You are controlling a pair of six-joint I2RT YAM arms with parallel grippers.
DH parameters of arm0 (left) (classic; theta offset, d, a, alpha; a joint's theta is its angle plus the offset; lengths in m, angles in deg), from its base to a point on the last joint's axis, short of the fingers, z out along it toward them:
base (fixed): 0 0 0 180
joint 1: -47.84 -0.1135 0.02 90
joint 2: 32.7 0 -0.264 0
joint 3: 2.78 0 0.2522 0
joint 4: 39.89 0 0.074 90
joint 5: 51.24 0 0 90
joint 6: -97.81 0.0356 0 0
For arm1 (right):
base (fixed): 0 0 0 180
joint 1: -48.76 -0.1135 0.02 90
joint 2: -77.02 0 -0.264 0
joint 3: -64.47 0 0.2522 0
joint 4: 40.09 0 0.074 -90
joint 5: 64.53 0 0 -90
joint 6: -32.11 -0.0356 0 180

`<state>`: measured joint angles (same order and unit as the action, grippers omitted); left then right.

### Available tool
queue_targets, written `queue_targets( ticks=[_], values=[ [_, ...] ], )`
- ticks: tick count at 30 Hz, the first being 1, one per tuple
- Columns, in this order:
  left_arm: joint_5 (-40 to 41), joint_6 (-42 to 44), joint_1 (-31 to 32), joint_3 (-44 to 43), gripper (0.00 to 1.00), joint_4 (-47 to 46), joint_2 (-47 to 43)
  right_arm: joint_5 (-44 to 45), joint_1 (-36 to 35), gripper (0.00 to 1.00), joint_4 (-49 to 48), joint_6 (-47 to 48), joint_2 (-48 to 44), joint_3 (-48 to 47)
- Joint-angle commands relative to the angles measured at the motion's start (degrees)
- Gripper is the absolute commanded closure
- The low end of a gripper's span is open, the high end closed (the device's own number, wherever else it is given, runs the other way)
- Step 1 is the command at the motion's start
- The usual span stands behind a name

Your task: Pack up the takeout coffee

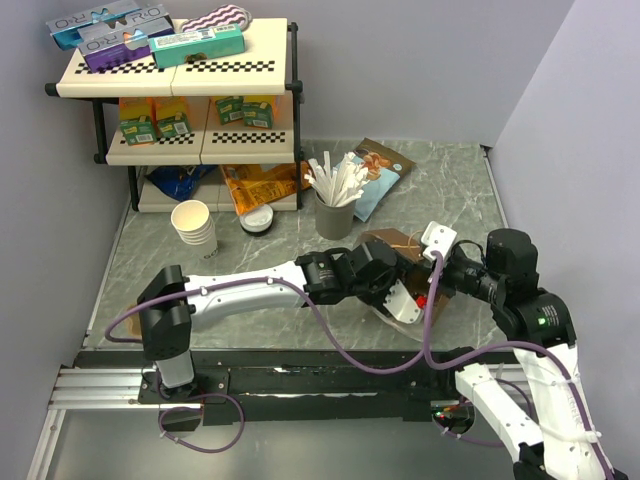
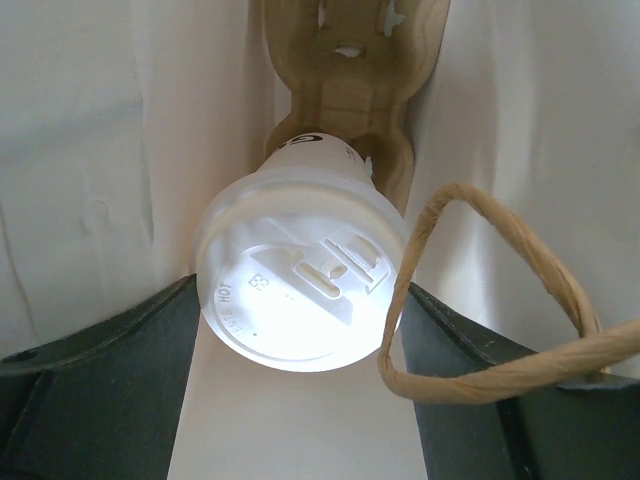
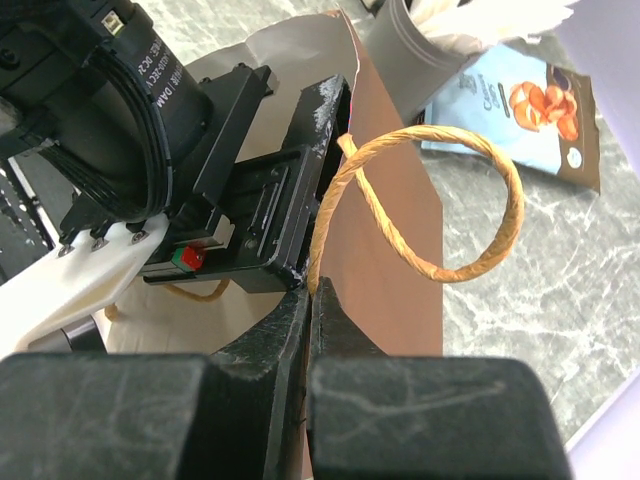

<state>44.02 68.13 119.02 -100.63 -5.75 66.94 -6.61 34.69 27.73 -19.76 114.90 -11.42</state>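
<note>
The takeout coffee (image 2: 300, 290), an off-white cup under a white sip lid, faces the left wrist camera inside the white-lined paper bag (image 2: 100, 150). Behind it stands a tan cardboard carrier (image 2: 345, 90). My left gripper (image 2: 300, 283) reaches into the bag, its fingers (image 2: 120, 380) against both sides of the lid. A twine handle (image 2: 520, 270) loops in front of the right finger. My right gripper (image 3: 312, 290) is shut on the bag's rim at the root of the other handle (image 3: 500, 200). From above, the brown bag (image 1: 385, 243) hides the cup, with both grippers (image 1: 405, 300) (image 1: 432, 290) at its mouth.
A grey straw holder (image 1: 335, 215) stands just behind the bag, with a snack packet (image 1: 375, 170) beyond it. A stack of lidless cups (image 1: 195, 228) and loose lids (image 1: 257, 220) sit at the back left in front of a shelf rack (image 1: 175, 75) of boxes.
</note>
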Motion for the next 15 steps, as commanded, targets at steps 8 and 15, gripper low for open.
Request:
queue_targets(
  ticks=[8,15],
  values=[
    [0.10,1.03,-0.25,-2.56,0.99,-3.51,3.99,-3.96,0.00,1.00,-1.86,-1.57,0.87,-2.91],
    [3.71,2.09,-0.86,-2.74,0.99,-4.38,4.87,-4.92,0.09,1.00,-0.80,-1.21,1.22,-3.96]
  ],
)
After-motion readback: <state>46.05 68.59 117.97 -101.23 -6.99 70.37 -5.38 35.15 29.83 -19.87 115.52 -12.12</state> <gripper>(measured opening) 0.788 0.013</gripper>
